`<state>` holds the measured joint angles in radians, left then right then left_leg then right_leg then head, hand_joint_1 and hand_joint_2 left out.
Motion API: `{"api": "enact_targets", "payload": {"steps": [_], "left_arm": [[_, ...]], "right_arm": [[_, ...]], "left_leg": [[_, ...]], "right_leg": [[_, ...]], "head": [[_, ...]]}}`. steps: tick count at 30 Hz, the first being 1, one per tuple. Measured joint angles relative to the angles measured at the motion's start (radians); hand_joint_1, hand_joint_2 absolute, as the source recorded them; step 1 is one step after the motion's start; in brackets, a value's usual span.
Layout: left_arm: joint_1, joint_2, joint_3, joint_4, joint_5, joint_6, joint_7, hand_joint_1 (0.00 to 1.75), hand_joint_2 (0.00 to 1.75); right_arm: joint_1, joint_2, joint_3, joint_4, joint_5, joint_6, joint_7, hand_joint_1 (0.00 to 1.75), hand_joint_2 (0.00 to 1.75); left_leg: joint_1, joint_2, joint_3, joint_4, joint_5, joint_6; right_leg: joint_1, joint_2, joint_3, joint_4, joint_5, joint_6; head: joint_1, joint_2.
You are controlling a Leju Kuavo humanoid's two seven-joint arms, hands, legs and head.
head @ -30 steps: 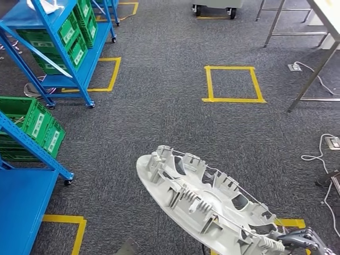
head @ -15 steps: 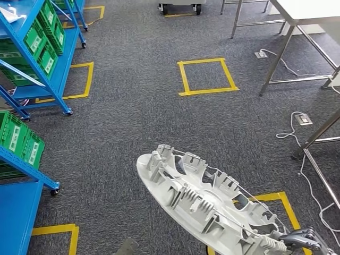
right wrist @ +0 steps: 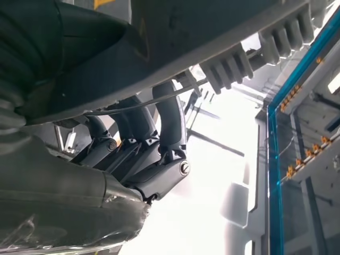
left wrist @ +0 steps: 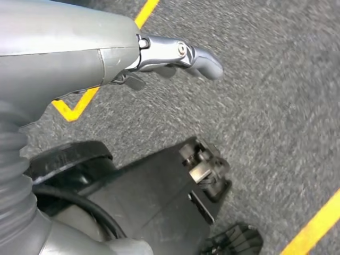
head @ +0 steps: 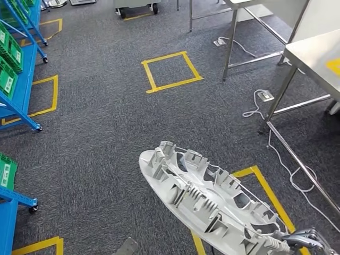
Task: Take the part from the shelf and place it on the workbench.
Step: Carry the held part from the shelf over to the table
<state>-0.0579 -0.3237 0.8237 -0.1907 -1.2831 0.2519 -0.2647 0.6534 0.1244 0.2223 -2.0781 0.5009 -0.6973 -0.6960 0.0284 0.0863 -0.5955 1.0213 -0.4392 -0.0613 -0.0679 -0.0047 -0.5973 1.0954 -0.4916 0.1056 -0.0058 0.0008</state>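
The part (head: pixel 204 202) is a large pale grey oval plastic panel with ribs and clips on its upper face. It hangs tilted above the carpet in the head view, its far end up and to the left. My right hand (head: pixel 306 240) grips its near end at the lower right corner. In the right wrist view the dark fingers (right wrist: pixel 160 143) curl around the part's ribbed rim (right wrist: pixel 277 37). The workbench (head: pixel 316 56), a steel-topped table on metal legs, stands at the right. My left hand (left wrist: pixel 120 58) hangs over the carpet, fingers stretched out, holding nothing.
A blue shelf rack (head: pixel 18 101) with green crates (head: pixel 7 74) stands along the left edge. Yellow tape squares (head: pixel 170 71) mark the grey carpet. A white cable (head: pixel 260 109) and a floor socket lie by the workbench legs. Another table (head: pixel 236 21) stands at the back.
The whole picture has shifted left, so the camera has turned right: the shelves slide out and the workbench comes in. The part stays in my right hand as before.
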Motion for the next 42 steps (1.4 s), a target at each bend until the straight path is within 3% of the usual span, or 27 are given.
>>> {"api": "enact_targets", "payload": {"steps": [2,4,5,6,8,10,11,12,14,16,18,20,21,23,25,26,27,29,30,31,33,35,37,38,39,41,42], "left_arm": [[0.000,-0.001,-0.001,0.000,-0.003,-0.002,-0.004,0.00,1.75],[0.000,-0.001,-0.001,0.000,-0.008,-0.003,-0.009,0.00,1.75],[0.000,-0.001,-0.001,0.000,-0.011,-0.003,-0.011,0.00,1.75],[0.000,-0.001,-0.001,0.000,-0.012,-0.003,-0.013,0.00,1.75],[0.000,0.000,-0.001,0.000,-0.013,-0.003,-0.015,0.00,1.75],[0.000,0.004,-0.001,0.000,-0.012,-0.002,-0.016,0.00,1.75],[0.000,0.006,-0.001,0.000,-0.011,-0.001,-0.016,0.00,1.75],[0.000,0.007,-0.001,0.000,-0.010,0.000,-0.016,0.00,1.75],[-0.002,0.001,-0.001,0.000,-0.008,0.002,-0.016,0.00,1.75],[-0.002,-0.003,-0.001,0.000,-0.007,0.002,-0.016,0.00,1.75],[0.000,-0.004,0.000,0.000,-0.005,0.002,-0.016,0.00,1.75],[0.003,-0.004,0.001,0.000,0.000,0.002,-0.016,0.00,1.75],[0.004,-0.004,0.002,0.000,0.004,0.002,-0.017,0.00,1.75],[0.006,-0.004,0.003,0.000,0.015,0.002,-0.020,0.00,1.75],[0.006,-0.002,0.004,0.000,0.026,0.002,-0.023,0.00,1.75],[0.006,-0.001,0.005,0.000,0.030,0.002,-0.025,0.00,1.75],[0.005,0.000,0.005,0.000,0.034,0.002,-0.026,0.00,1.75],[0.001,-0.001,0.006,0.000,0.038,0.003,-0.028,0.00,1.75],[0.000,-0.001,0.006,0.000,0.038,0.004,-0.029,0.00,1.75],[-0.001,-0.002,0.006,0.000,0.039,0.004,-0.030,0.00,1.75],[0.000,-0.002,0.006,0.000,0.039,0.004,-0.031,0.00,1.75],[0.003,-0.001,0.008,0.000,0.039,0.001,-0.032,0.00,1.75],[0.005,-0.001,0.010,0.000,0.039,-0.002,-0.031,0.00,1.75],[0.005,-0.001,0.010,0.000,0.039,-0.003,-0.031,0.00,1.75],[0.006,-0.001,0.010,0.000,0.039,-0.003,-0.030,0.00,1.75],[0.009,0.000,0.010,0.000,0.039,-0.003,-0.029,0.00,1.75],[0.010,0.000,0.011,0.001,0.039,-0.003,-0.028,0.00,1.75]], "right_arm": [[-0.001,0.000,0.001,0.000,-0.002,0.000,0.000,1.75,1.75],[-0.005,0.000,0.004,0.000,-0.004,0.000,0.000,1.75,1.75],[-0.008,0.000,0.005,0.000,-0.006,0.000,-0.001,1.75,1.75],[-0.010,0.000,0.006,0.000,-0.007,0.000,-0.001,1.75,1.75],[-0.013,0.000,0.007,0.001,-0.010,0.000,-0.001,1.75,1.75],[-0.020,0.000,0.010,0.005,-0.014,0.000,-0.001,1.75,1.75],[-0.025,0.000,0.012,0.008,-0.015,0.000,-0.001,1.75,1.75],[-0.028,0.000,0.014,0.010,-0.017,0.000,-0.001,1.75,1.75],[-0.030,-0.001,0.018,0.014,-0.018,0.000,-0.001,1.75,1.75],[-0.033,-0.001,0.022,0.015,-0.019,0.000,-0.001,1.75,1.75],[-0.037,-0.001,0.025,0.017,-0.019,0.000,-0.001,1.75,1.75],[-0.041,-0.001,0.028,0.022,-0.021,0.000,-0.001,1.75,1.75],[-0.043,-0.002,0.029,0.025,-0.021,0.000,-0.001,1.75,1.75],[-0.052,-0.002,0.035,0.035,-0.022,0.001,0.000,1.75,1.75],[-0.077,-0.003,0.048,0.054,-0.023,0.001,0.000,1.75,1.75],[-0.094,-0.004,0.056,0.067,-0.025,0.001,0.000,1.75,1.75],[-0.109,-0.004,0.062,0.079,-0.026,0.002,0.000,1.75,1.75],[-0.129,-0.005,0.070,0.096,-0.028,0.002,0.001,1.75,1.75],[-0.134,-0.005,0.074,0.101,-0.028,0.002,0.000,1.75,1.75],[-0.139,-0.006,0.077,0.106,-0.028,0.002,0.000,1.75,1.75],[-0.149,-0.006,0.082,0.117,-0.028,0.001,0.000,1.75,1.75],[-0.159,-0.007,0.086,0.128,-0.028,0.001,0.000,1.75,1.75],[-0.171,-0.009,0.090,0.142,-0.027,0.001,0.000,1.75,1.75],[-0.177,-0.009,0.093,0.149,-0.026,0.002,0.000,1.75,1.75],[-0.183,-0.009,0.096,0.156,-0.025,0.002,0.000,1.75,1.75],[-0.191,-0.010,0.101,0.168,-0.024,0.002,0.000,1.75,1.75],[-0.194,-0.010,0.102,0.172,-0.023,0.002,0.000,1.75,1.75]], "left_leg": [[0.000,-0.041,-0.026,0.076,-0.067,0.007],[-0.014,-0.067,-0.078,0.211,-0.141,0.026],[-0.026,-0.072,-0.100,0.263,-0.158,0.037],[-0.041,-0.076,-0.106,0.279,-0.153,0.051],[-0.075,-0.094,-0.065,0.201,-0.102,0.091],[-0.109,-0.139,0.023,0.052,-0.056,0.141],[-0.120,-0.154,0.057,-0.005,-0.048,0.156],[-0.124,-0.161,0.080,-0.041,-0.047,0.163],[-0.117,-0.141,0.097,-0.068,-0.049,0.152],[-0.107,-0.120,0.114,-0.078,-0.051,0.140],[-0.101,-0.095,0.129,-0.080,-0.060,0.131],[-0.097,-0.067,0.145,-0.080,-0.076,0.124],[-0.092,-0.054,0.157,-0.080,-0.086,0.119],[-0.078,-0.029,0.190,-0.080,-0.112,0.108],[-0.067,-0.005,0.227,-0.080,-0.143,0.093],[-0.065,0.007,0.241,-0.081,-0.158,0.086],[-0.066,0.017,0.252,-0.085,-0.170,0.081],[-0.068,0.027,0.258,-0.076,-0.171,0.074],[-0.067,0.017,0.244,-0.042,-0.155,0.070],[-0.064,-0.002,0.209,0.018,-0.133,0.063],[-0.056,-0.051,0.093,0.178,-0.117,0.049],[-0.048,-0.070,-0.023,0.278,-0.182,0.042],[-0.044,-0.073,-0.097,0.280,-0.254,0.037],[-0.044,-0.076,-0.116,0.249,-0.254,0.035],[-0.043,-0.086,-0.124,0.201,-0.211,0.034],[-0.041,-0.122,-0.132,0.077,-0.057,0.038],[-0.041,-0.137,-0.130,0.029,0.003,0.042]], "right_leg": [[0.009,0.019,-0.017,0.000,0.008,-0.022],[0.022,0.039,-0.026,-0.011,0.022,-0.040],[0.029,0.051,-0.030,-0.017,0.027,-0.049],[0.036,0.063,-0.035,-0.021,0.031,-0.058],[0.046,0.090,-0.045,-0.028,0.039,-0.076],[0.048,0.115,-0.050,-0.034,0.050,-0.086],[0.049,0.127,-0.050,-0.037,0.055,-0.087],[0.052,0.137,-0.047,-0.038,0.062,-0.086],[0.062,0.147,-0.044,-0.036,0.073,-0.081],[0.076,0.110,-0.056,-0.009,0.058,-0.078],[0.084,0.055,-0.104,0.086,0.009,-0.075],[0.083,0.029,-0.170,0.200,-0.028,-0.068],[0.081,0.024,-0.189,0.225,-0.024,-0.063],[0.074,0.008,-0.172,0.164,0.031,-0.047],[0.068,-0.036,-0.128,0.045,0.094,-0.026],[0.070,-0.053,-0.111,0.006,0.104,-0.030],[0.073,-0.059,-0.103,-0.011,0.102,-0.040],[0.075,-0.035,-0.092,-0.012,0.082,-0.072],[0.073,-0.020,-0.085,-0.014,0.075,-0.082],[0.071,-0.008,-0.076,-0.017,0.066,-0.089],[0.068,0.017,-0.051,-0.027,0.049,-0.103],[0.063,0.045,-0.016,-0.038,0.028,-0.110],[0.055,0.079,0.031,-0.045,-0.001,-0.109],[0.049,0.096,0.056,-0.046,-0.018,-0.106],[0.044,0.111,0.078,-0.048,-0.036,-0.102],[0.038,0.137,0.115,-0.052,-0.070,-0.092],[0.037,0.150,0.131,-0.063,-0.089,-0.087]], "head": [[-0.012,0.000],[-0.020,0.000],[-0.022,0.000],[-0.022,0.000],[-0.022,0.000],[-0.023,0.000],[-0.025,0.000],[-0.027,0.000],[-0.031,0.000],[-0.027,0.000],[-0.023,0.000],[-0.023,0.000],[-0.023,0.000],[-0.022,0.000],[-0.020,0.000],[-0.019,0.000],[-0.019,0.000],[-0.022,0.000],[-0.024,0.000],[-0.025,0.000],[-0.026,0.001],[-0.027,0.001],[-0.027,0.001],[-0.027,0.000],[-0.028,0.001],[-0.036,0.000],[-0.040,0.000]]}}
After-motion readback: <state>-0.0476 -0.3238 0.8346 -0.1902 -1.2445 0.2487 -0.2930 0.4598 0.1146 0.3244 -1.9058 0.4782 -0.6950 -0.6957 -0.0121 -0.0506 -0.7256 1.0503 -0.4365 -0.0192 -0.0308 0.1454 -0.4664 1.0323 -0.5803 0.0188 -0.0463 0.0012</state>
